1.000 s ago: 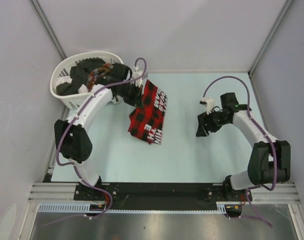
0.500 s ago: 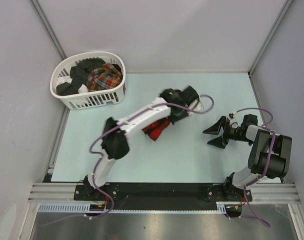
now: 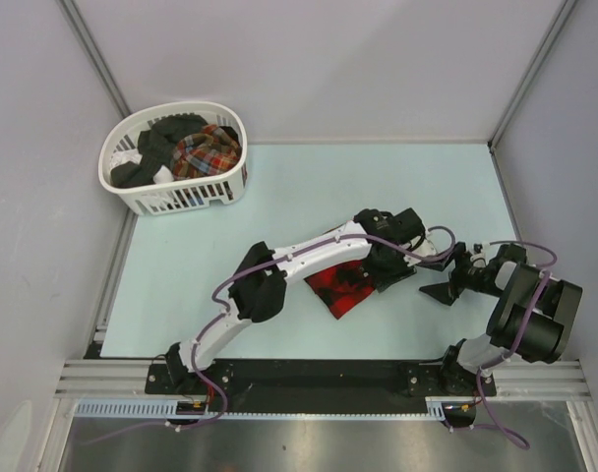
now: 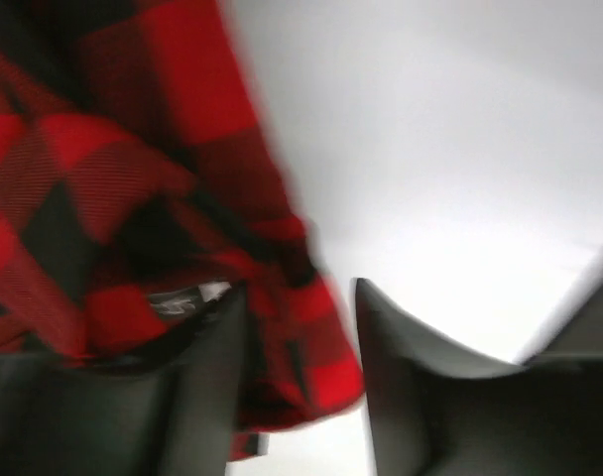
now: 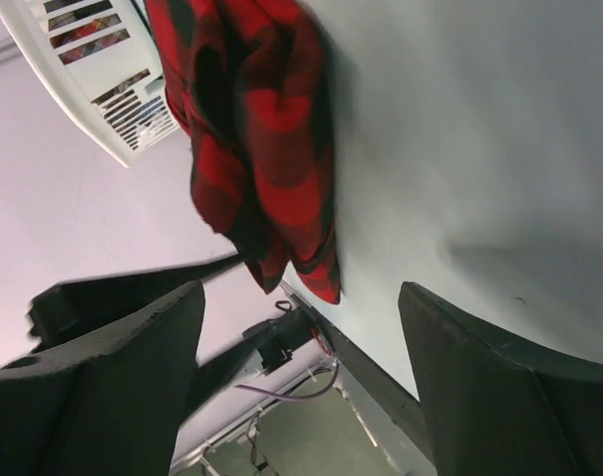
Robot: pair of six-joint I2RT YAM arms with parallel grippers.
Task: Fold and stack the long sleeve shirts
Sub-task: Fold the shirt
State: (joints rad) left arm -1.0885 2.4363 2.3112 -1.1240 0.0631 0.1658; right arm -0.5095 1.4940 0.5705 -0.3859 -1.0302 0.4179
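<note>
Top external — left arm (image 3: 309, 258) stretched across, left fingers (image 4: 197, 397) opening at red-checked shirt (image 3: 340, 288); right fingers (image 5: 113, 387) spread.

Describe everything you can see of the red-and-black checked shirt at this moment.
The red-and-black checked shirt is soft, flannel-looking cloth in large checks, crumpled into a loose bunch, not folded; no collar or sleeve can be made out. It lies on the table right of centre, partly hidden under the left arm. The left tool is opening its fingers at a fold of it. The open right tool is close beside it, not touching.
</note>
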